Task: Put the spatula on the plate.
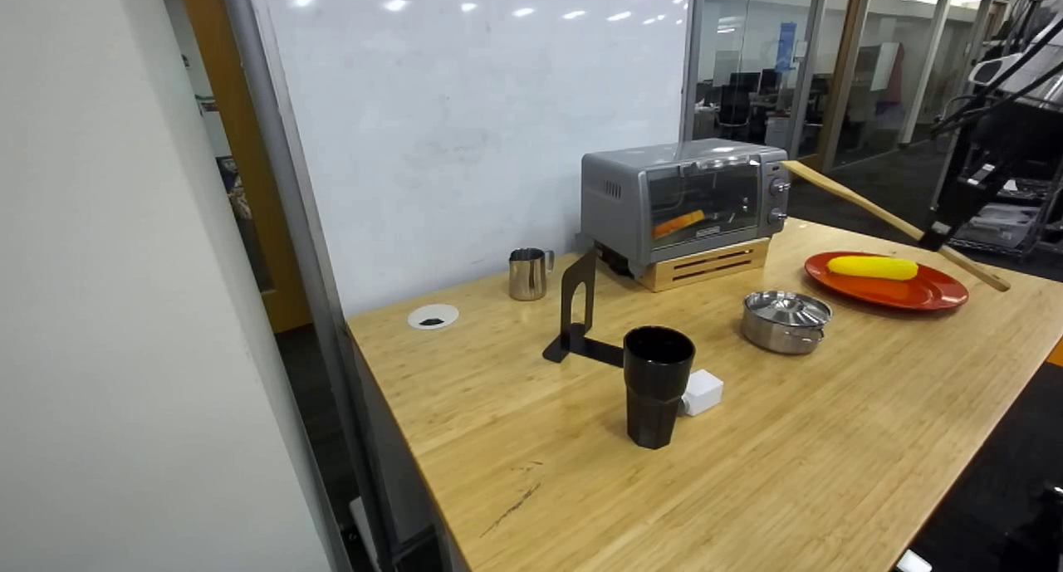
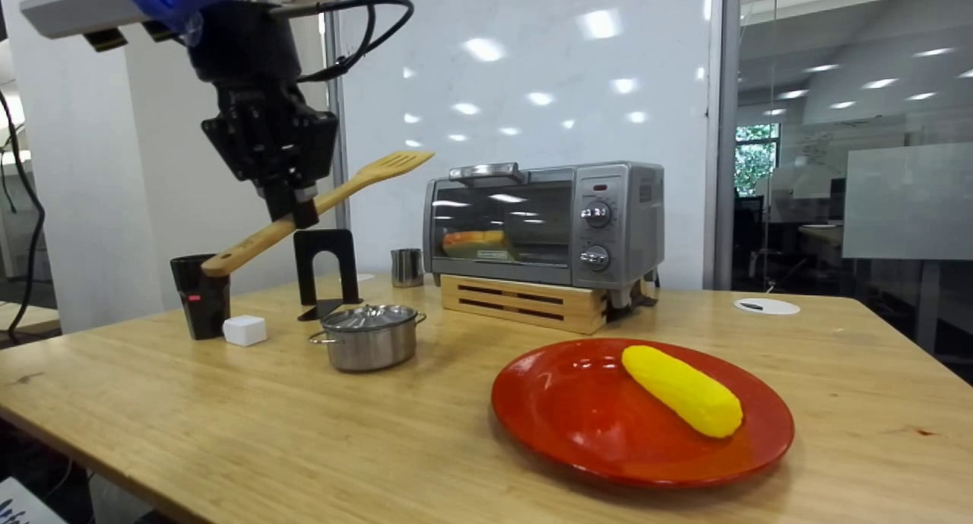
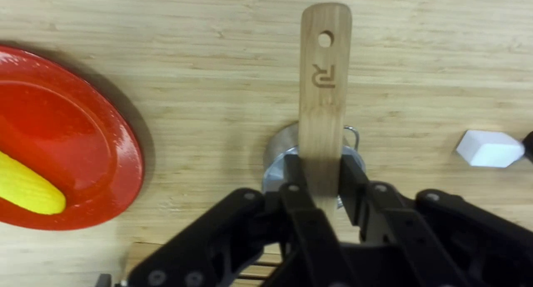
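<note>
1. Hanging above the table: the spatula, off any surface; slotted head looks higher than handle end in both exterior views.
2. Gripper pinches it by the handle, fingers hugging both long edges. Stamped end with the hole juts one way, head the other, toward the toaster oven.
3. Key relation: long axis runs up and down the wrist view; the plate lies off at that view's left, partly out of sight. My reading: carry goes broadside to the spatula, then down. One arm only.
4. Lidded pot shows beneath the grip in the same view, apart from it.
5. Corn-like item takes one side of the plate; bare red faces the pot. Likely the better landing; laid across that item, the spatula would probably rock.
6. That toaster oven sits on a slatted wooden stand; head needs room there, I judge.
</note>
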